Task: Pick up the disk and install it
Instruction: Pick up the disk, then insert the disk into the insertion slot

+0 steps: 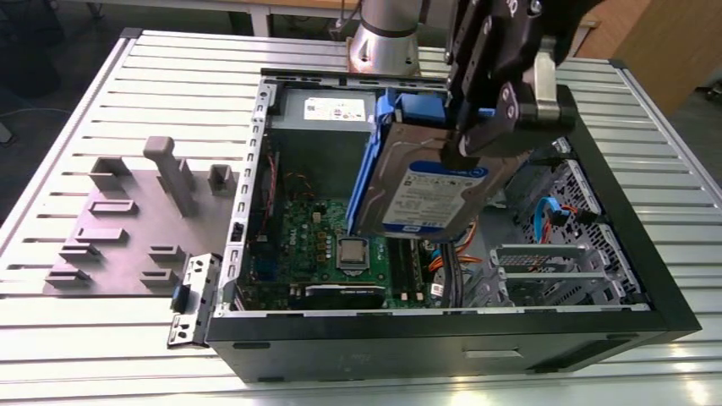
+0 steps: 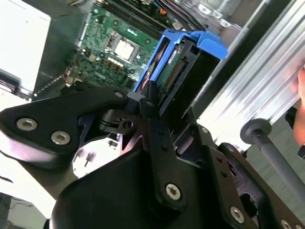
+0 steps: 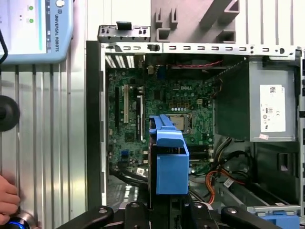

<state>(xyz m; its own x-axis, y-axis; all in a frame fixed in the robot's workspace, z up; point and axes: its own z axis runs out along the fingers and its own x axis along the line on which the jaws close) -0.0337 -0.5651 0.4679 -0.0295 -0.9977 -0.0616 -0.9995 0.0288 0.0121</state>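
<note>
So, your gripper (image 1: pixel 461 155) has its jaws clamped on the disk (image 1: pixel 429 199), hanging tilted over the open case (image 1: pixel 451 338); square it up and stay clear of the motherboard (image 1: pixel 338 228).

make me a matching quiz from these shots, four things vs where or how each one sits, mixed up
Things:
1. disk
2. motherboard
3. power supply
4. grey fixture plate

States:
A. grey box with a white sticker, inside the computer case
B. on the table, at the exterior view's left of the case
C. clamped in the gripper, above the open case
D. green, flat on the case floor

Pairs: 1-C, 2-D, 3-A, 4-B
</note>
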